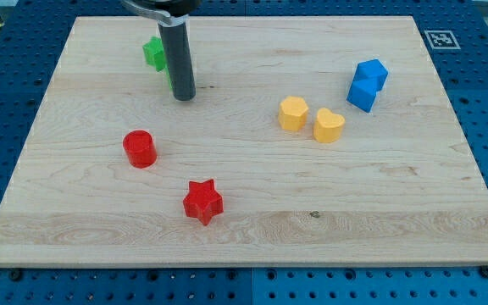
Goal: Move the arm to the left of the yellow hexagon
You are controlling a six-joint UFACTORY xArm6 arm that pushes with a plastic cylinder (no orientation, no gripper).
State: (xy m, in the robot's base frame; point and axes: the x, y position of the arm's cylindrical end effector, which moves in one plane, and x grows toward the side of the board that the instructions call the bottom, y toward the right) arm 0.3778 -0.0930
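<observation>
My tip [184, 97]: the rod's lower end rests on the wooden board [252, 229] in its upper-left part; it is a plain rod with nothing to open or close, and it holds nothing.
Green blocks [153, 52]: just beside the rod on the view's left and partly behind it; one star-like piece shows, with a sliver of green lower down by the rod, and I cannot tell their full shapes or whether the rod touches them.
Yellow hexagon [293, 113]: well to the view's right of my tip and slightly lower, apart from it.
Yellow heart [329, 125]: just right of the hexagon, close against it.
Blue blocks [367, 84]: farther right again, two stacked-looking pieces near the board's right side.
Red cylinder [140, 149]: below my tip, slightly left.
Red star [202, 202]: further below my tip, slightly right.
Open room: bare wood lies between my tip and the hexagon.
Edges: my tip stands well below the top edge; the bottom strip holds no blocks.
</observation>
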